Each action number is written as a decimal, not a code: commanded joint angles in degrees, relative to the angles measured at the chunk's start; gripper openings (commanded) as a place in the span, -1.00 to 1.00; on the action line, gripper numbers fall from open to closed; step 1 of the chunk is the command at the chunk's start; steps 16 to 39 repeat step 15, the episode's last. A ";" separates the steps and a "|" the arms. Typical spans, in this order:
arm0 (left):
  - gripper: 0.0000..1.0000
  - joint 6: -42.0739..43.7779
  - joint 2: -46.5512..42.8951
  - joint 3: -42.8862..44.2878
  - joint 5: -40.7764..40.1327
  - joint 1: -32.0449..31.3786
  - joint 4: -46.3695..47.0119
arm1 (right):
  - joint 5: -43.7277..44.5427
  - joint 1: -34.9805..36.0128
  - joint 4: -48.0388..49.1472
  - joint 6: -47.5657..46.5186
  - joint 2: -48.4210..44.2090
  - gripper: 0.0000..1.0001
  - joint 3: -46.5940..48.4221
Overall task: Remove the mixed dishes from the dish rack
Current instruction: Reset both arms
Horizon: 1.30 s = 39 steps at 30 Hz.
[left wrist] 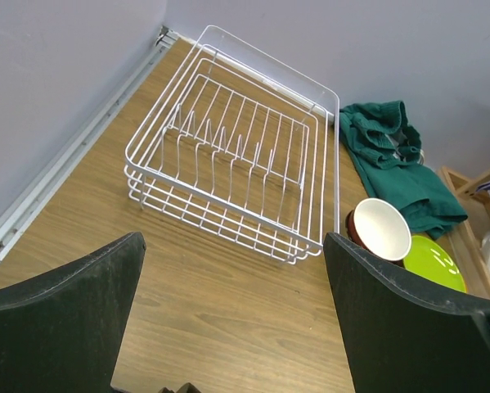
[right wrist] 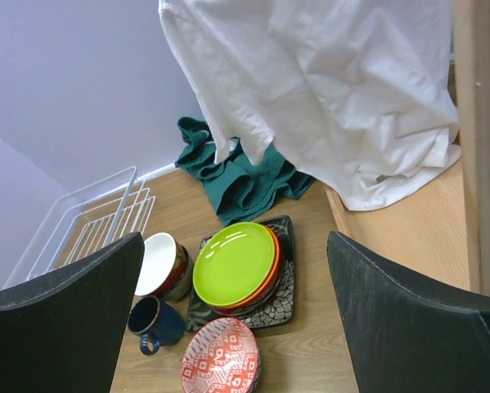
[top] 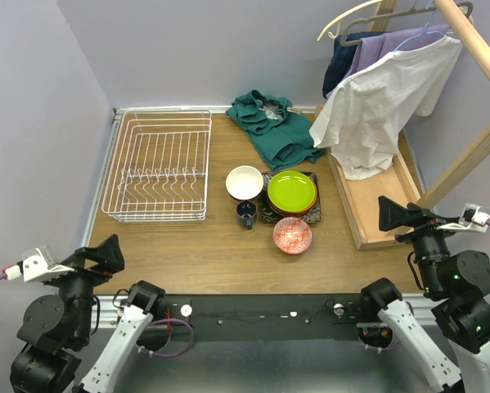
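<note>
The white wire dish rack stands at the back left with nothing in it. The mixed dishes sit on the table to its right. A lime-green plate tops a stack on the black square plate. Beside them are a white-lined bowl, a dark-blue mug and a red-patterned bowl. My left gripper hovers open near the table's front left. My right gripper is open at the front right, holding nothing.
A green cloth lies crumpled at the back. A long wooden tray runs along the right, under a white shirt hanging from a wooden clothes rack. Walls close the left and back sides.
</note>
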 commanded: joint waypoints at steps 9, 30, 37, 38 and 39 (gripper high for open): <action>0.98 -3.55 -2.28 -0.08 -0.82 0.16 -2.94 | 1.35 0.24 -1.27 1.35 -1.19 1.00 -1.51; 0.98 -4.34 -2.46 0.19 -1.17 0.07 -3.38 | 1.26 0.24 -1.27 1.35 -0.83 1.00 -1.42; 0.98 -4.34 -2.46 0.19 -1.17 0.07 -3.38 | 1.26 0.24 -1.27 1.35 -0.83 1.00 -1.42; 0.98 -4.34 -2.46 0.19 -1.17 0.07 -3.38 | 1.26 0.24 -1.27 1.35 -0.83 1.00 -1.42; 0.98 -4.34 -2.46 0.19 -1.17 0.07 -3.38 | 1.26 0.24 -1.27 1.35 -0.83 1.00 -1.42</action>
